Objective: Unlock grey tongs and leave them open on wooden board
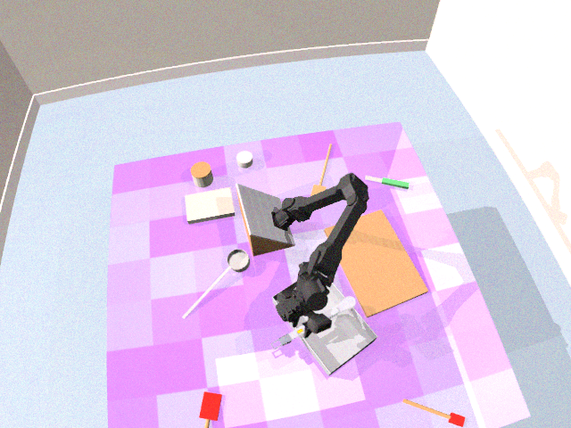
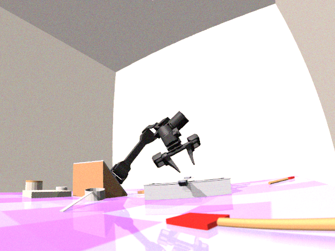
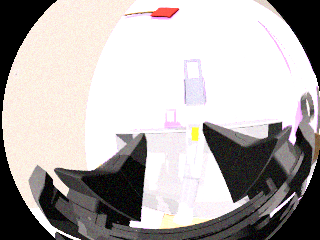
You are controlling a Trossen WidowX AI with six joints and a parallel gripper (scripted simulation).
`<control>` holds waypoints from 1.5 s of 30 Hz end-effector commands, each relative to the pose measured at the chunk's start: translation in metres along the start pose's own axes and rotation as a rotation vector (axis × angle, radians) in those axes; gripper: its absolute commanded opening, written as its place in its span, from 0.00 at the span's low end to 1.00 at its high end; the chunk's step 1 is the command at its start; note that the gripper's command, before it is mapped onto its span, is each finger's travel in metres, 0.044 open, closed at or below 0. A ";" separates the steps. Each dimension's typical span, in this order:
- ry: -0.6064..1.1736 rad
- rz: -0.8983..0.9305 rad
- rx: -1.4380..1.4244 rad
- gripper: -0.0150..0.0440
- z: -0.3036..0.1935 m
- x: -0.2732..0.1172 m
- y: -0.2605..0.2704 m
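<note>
The fingers (image 2: 186,168) stand apart with nothing between them, tilted down above the tin (image 1: 336,349) (image 2: 188,189) (image 3: 165,195). Below them the tongs (image 1: 300,331) (image 2: 182,183) (image 3: 194,150) lie across the tin, one end reaching out past its rim. Farther off, beside the tin, the board (image 1: 383,262) lies flat on the counter (image 1: 177,368) (image 2: 67,229).

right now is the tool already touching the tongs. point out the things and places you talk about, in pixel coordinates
No, the tool (image 2: 186,168) hangs above the roasting tin (image 2: 162,193), its fingertips well short of the tongs (image 2: 182,183).
</note>
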State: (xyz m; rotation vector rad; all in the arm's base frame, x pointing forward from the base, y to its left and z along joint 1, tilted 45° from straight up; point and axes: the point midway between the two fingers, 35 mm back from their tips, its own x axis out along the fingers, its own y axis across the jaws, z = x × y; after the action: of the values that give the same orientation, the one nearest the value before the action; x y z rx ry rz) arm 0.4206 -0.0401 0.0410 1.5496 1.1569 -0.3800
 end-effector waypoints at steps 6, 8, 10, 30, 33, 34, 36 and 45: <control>0.364 0.064 0.171 0.69 -0.025 -0.022 -0.033; 0.364 0.064 0.171 0.69 -0.025 -0.022 -0.033; 0.364 0.064 0.171 0.69 -0.025 -0.022 -0.033; 0.362 0.061 0.170 0.69 -0.032 -0.007 -0.026; 0.362 0.061 0.170 0.69 -0.034 -0.002 -0.026; 0.361 0.061 0.170 0.69 -0.034 0.000 -0.026; 0.361 0.061 0.170 0.69 -0.035 0.003 -0.025; 0.361 0.060 0.170 0.69 -0.040 0.017 -0.024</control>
State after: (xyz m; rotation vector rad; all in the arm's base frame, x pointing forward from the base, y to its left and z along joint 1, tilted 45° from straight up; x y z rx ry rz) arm 0.3962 -0.0045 0.0364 1.8460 1.3656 -0.1471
